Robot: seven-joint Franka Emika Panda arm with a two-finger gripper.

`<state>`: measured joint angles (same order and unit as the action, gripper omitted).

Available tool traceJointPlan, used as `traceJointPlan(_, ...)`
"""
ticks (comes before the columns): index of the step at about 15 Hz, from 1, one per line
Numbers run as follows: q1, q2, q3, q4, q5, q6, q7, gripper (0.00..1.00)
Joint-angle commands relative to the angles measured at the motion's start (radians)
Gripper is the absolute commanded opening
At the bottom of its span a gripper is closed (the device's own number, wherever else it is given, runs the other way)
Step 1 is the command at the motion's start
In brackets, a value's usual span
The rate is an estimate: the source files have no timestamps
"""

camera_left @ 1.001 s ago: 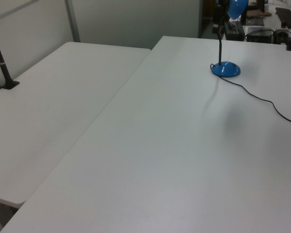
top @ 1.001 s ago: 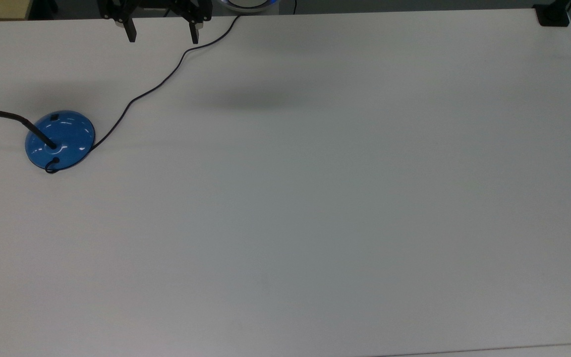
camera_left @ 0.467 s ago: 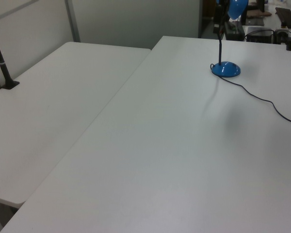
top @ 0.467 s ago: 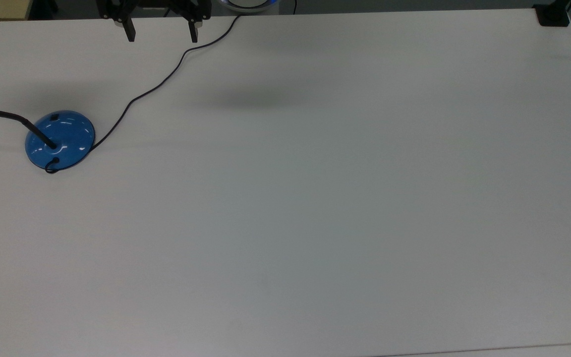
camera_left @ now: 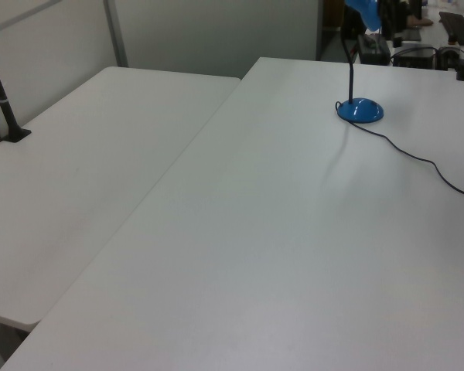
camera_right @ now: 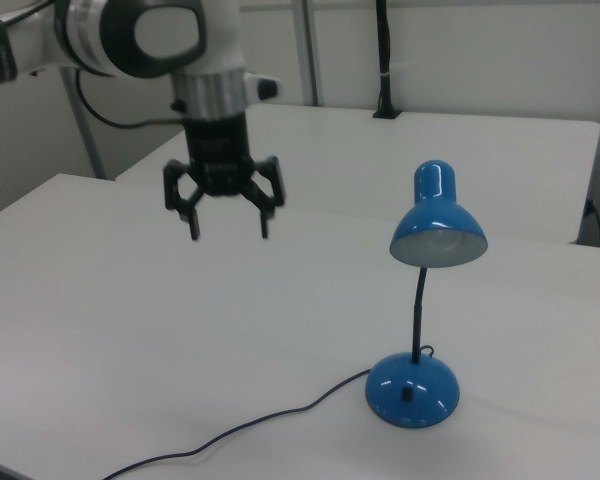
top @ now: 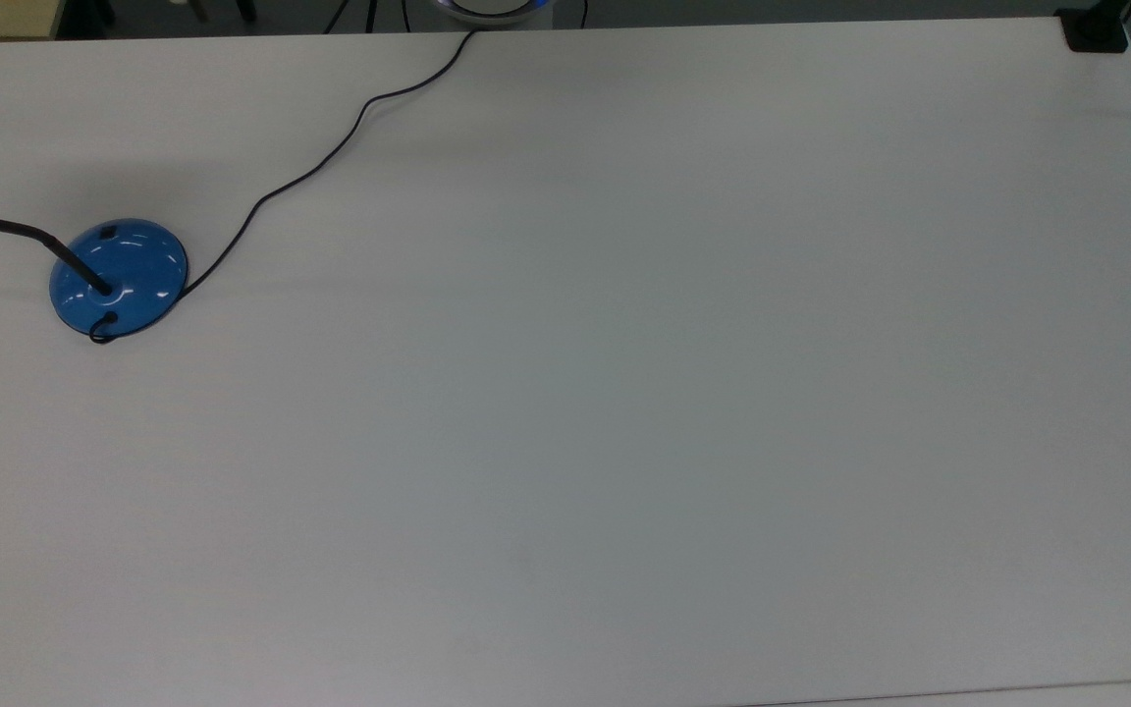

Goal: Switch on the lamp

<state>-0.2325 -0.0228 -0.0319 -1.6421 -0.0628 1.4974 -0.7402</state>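
Gone from the top view's upper edge: the two dark fingers that hung over the table there half a second ago, along with the soft shadow mid-table. Lamp has not shifted.

My gripper (camera_right: 228, 230) hangs in the air in the right view, pointing down, fingers (camera_right: 193, 226) spread wide, holding nothing, touching nothing. It sits well apart from the lamp (camera_right: 424, 315), toward the right view's left and higher than the shade.

Lamp stands on the white table (top: 624, 393). In the top view its blue dome base (top: 119, 277) is near the top view's left edge, the black neck bending off leftward. The black cord (top: 330, 157) snakes from the base up to the far edge (and off the table).

Right view gives what the others do not: the shade's underside, bulb dull. It also shows the small dark switch (camera_right: 407, 394) on the base's near face. In the top view the switch (top: 107, 234) is a small dark square on the dome's upper side.

Left view puts the lamp (camera_left: 360, 109) far back on the table, with a second white table (camera_left: 69, 178) butted alongside on the left view's left.
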Motion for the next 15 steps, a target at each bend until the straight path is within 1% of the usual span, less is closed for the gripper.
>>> traceJointPlan(1,-0.115,-0.045,-0.016,-0.108,-0.019,0.015,-0.116,0.98)
traceJointPlan(2,-0.134,-0.045,-0.026,-0.134,-0.017,0.053,-0.149,0.88)
traceJointPlan(3,-0.154,-0.051,-0.045,-0.175,-0.009,0.113,-0.171,0.75)
traceJointPlan(4,-0.169,-0.058,-0.068,-0.218,-0.002,0.171,-0.174,0.53)
traceJointPlan(5,-0.176,-0.062,-0.085,-0.263,0.007,0.234,-0.173,0.28)
traceJointPlan(6,-0.183,-0.063,-0.103,-0.3,0.027,0.303,-0.174,0.1)
traceJointPlan(7,-0.191,-0.062,-0.123,-0.33,0.053,0.375,-0.174,0.01)
traceJointPlan(8,-0.197,-0.054,-0.14,-0.379,0.081,0.477,-0.174,0.0)
traceJointPlan(10,-0.208,-0.048,-0.155,-0.447,0.099,0.619,-0.174,0.0)
traceJointPlan(11,-0.212,-0.026,-0.158,-0.485,0.107,0.709,-0.176,0.0)
traceJointPlan(13,-0.218,0.023,-0.158,-0.519,0.126,0.831,-0.174,0.0)
traceJointPlan(14,-0.223,0.044,-0.158,-0.531,0.156,0.895,-0.174,0.0)
traceJointPlan(15,-0.228,0.076,-0.158,-0.544,0.222,0.985,-0.174,0.0)
